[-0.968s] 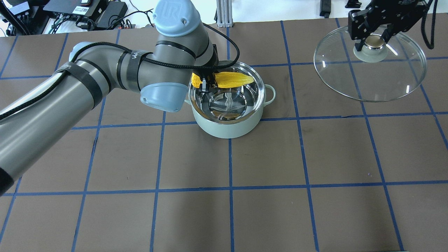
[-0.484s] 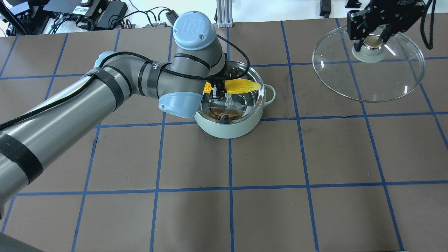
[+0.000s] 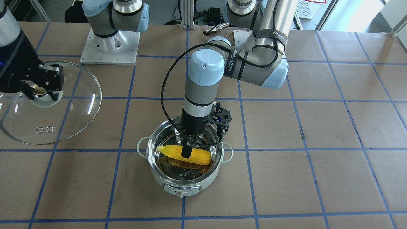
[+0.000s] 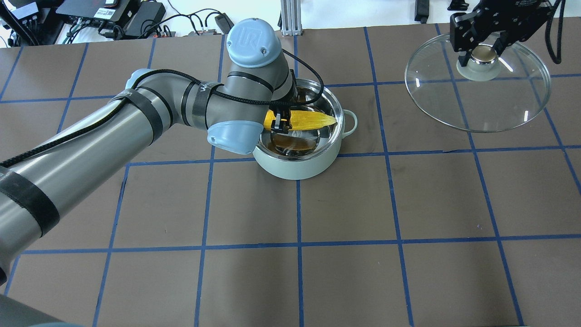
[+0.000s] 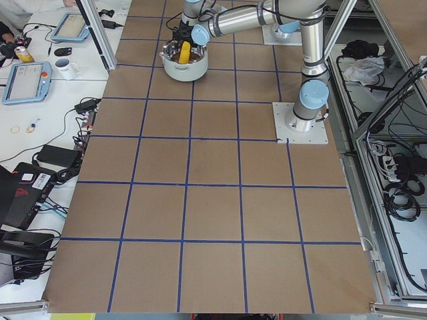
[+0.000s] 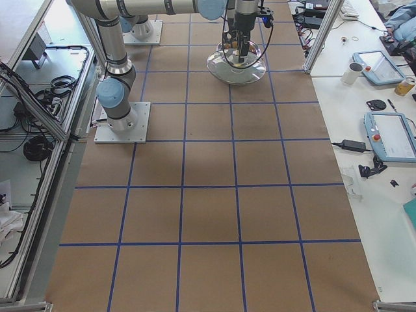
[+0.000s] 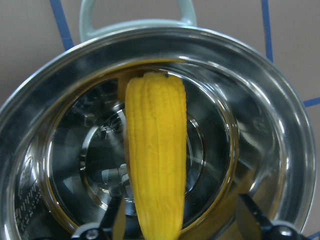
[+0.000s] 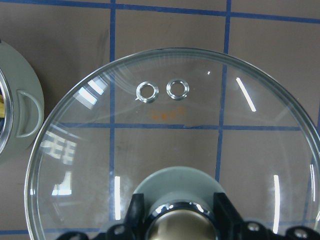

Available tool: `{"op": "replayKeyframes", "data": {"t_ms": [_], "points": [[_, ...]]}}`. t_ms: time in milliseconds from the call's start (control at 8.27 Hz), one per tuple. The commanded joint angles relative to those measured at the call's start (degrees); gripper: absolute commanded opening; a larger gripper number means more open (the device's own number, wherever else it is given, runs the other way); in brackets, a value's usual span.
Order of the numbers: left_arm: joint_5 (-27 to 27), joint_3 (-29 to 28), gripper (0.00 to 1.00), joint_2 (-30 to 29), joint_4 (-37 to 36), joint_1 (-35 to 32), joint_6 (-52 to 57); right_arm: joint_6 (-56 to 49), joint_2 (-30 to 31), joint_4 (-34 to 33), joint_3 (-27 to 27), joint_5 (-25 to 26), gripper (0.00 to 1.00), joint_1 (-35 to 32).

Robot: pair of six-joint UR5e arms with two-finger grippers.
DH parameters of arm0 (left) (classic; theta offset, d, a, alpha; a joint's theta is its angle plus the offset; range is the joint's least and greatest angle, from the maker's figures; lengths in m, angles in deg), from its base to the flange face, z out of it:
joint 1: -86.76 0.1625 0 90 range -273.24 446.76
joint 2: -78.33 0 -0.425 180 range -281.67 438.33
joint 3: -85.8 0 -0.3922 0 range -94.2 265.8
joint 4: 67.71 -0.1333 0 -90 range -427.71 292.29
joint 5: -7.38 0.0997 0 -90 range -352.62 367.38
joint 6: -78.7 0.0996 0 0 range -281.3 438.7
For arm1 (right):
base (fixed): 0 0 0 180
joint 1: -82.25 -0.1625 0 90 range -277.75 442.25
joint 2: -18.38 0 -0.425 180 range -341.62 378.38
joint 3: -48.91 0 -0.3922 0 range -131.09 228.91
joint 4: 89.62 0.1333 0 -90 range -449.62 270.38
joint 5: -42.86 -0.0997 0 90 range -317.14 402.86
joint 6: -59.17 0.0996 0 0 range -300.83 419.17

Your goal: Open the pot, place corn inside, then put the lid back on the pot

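The left arm (image 4: 136, 113) reaches in from the left across the brown, blue-gridded surface (image 4: 345, 204), its wrist bent down over the open pot (image 4: 295, 165). The left jaws sit inside the pot's rim, straddling the middle of the corn (image 4: 313, 120). In the left wrist view one finger lies against the cob while the other shows a gap beside it, so the jaws no longer grip the corn.

The pale green pot stands near the middle of the surface, its steel interior bare of a cover. One loop handle (image 4: 350, 122) points right and the control knob (image 3: 182, 193) faces away from the robot. The corn lies level and low inside the pot, crossing the bowl with its tapered tip toward the right handle. Its yellow is mirrored in the steel beneath.

Well apart to the right, near the far edge of the surface, the right jaws are closed on the shiny ball knob (image 4: 484, 56) of the clear glass lid (image 4: 490, 104). The lid hangs from that grip, its rim tilted. Two metal-ringed vent holes (image 8: 146, 91) show through the glass in the right wrist view, on the side away from the robot.
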Motion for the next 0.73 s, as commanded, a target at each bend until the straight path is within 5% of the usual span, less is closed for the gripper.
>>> {"op": "replayKeyframes", "data": {"t_ms": [0,605], "points": [[-0.54,-0.35,0.94,0.92,-0.18,0.04,1.75,0.0,-0.08,-0.09,0.0,0.0,0.22,0.0],[-1.87,-0.7,0.99,6.53,2.35,4.05,31.41,2.97,-1.39,-2.72,-0.26,-5.34,0.21,-0.7]]}}
